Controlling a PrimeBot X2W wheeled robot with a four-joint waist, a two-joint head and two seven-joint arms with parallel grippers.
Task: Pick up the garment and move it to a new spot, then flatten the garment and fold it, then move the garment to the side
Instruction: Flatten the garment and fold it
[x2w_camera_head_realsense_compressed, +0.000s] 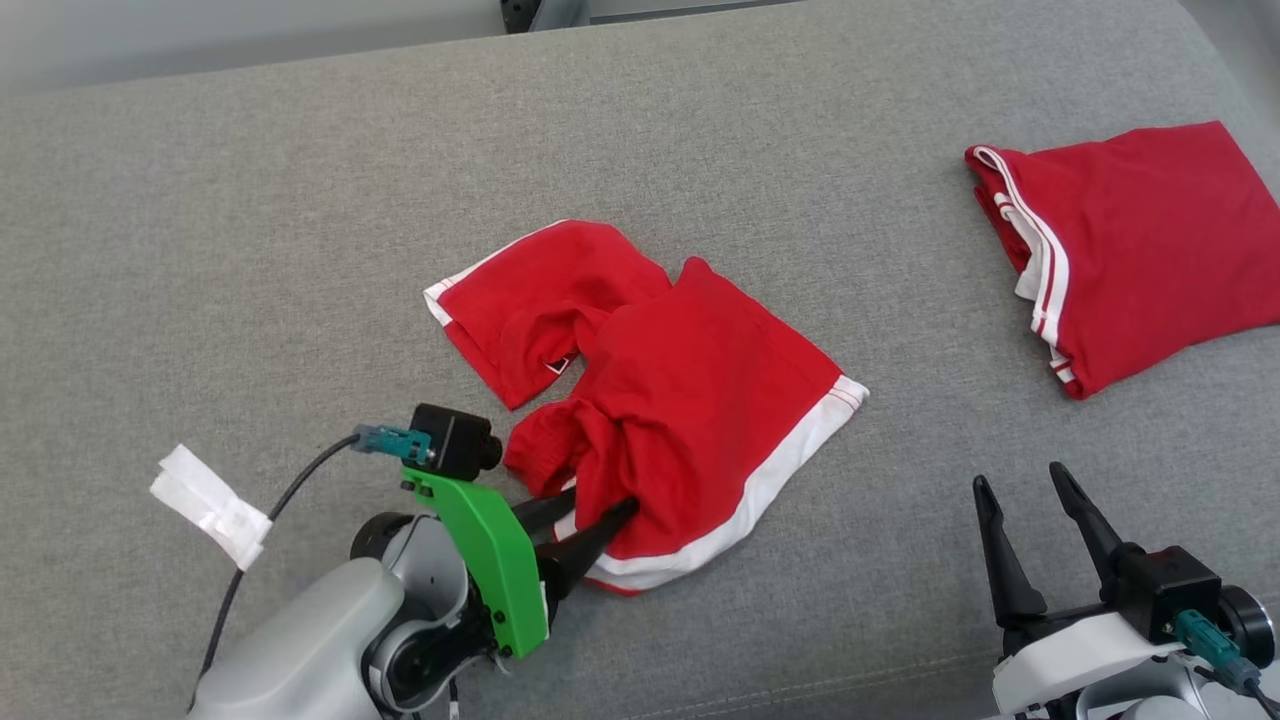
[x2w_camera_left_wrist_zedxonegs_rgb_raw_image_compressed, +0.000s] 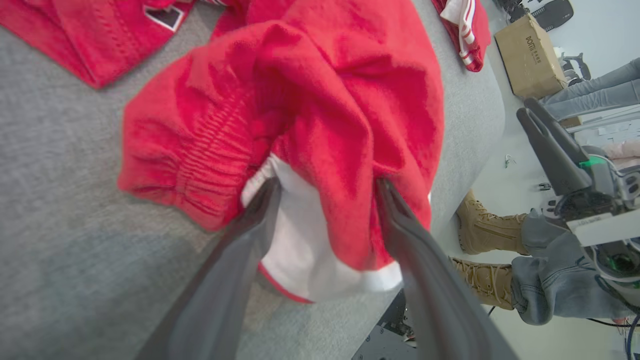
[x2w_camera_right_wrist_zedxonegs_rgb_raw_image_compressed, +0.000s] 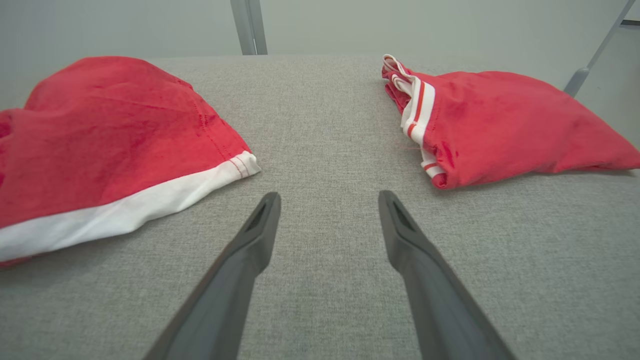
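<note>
The garment (x2w_camera_head_realsense_compressed: 690, 400), red shorts with white hem bands, lies crumpled in the middle of the grey padded surface (x2w_camera_head_realsense_compressed: 300, 250). My left gripper (x2w_camera_head_realsense_compressed: 600, 505) is at its near left edge, by the bunched elastic waistband. In the left wrist view the garment (x2w_camera_left_wrist_zedxonegs_rgb_raw_image_compressed: 320, 100) bulges between the two spread fingers of my left gripper (x2w_camera_left_wrist_zedxonegs_rgb_raw_image_compressed: 327, 185), which stands open around a fold of red and white cloth. My right gripper (x2w_camera_head_realsense_compressed: 1020, 480) hovers open and empty at the lower right, off the garment's white-banded corner (x2w_camera_right_wrist_zedxonegs_rgb_raw_image_compressed: 100, 145). That open right gripper (x2w_camera_right_wrist_zedxonegs_rgb_raw_image_compressed: 330, 197) points across bare surface.
A second red garment (x2w_camera_head_realsense_compressed: 1130, 250), folded, lies at the far right near the surface's edge. White tape (x2w_camera_head_realsense_compressed: 210, 505) hangs on the left arm's cable. Beyond the near edge, a person's tan boots (x2w_camera_left_wrist_zedxonegs_rgb_raw_image_compressed: 480, 235) and a cardboard box (x2w_camera_left_wrist_zedxonegs_rgb_raw_image_compressed: 530, 55) are on the floor.
</note>
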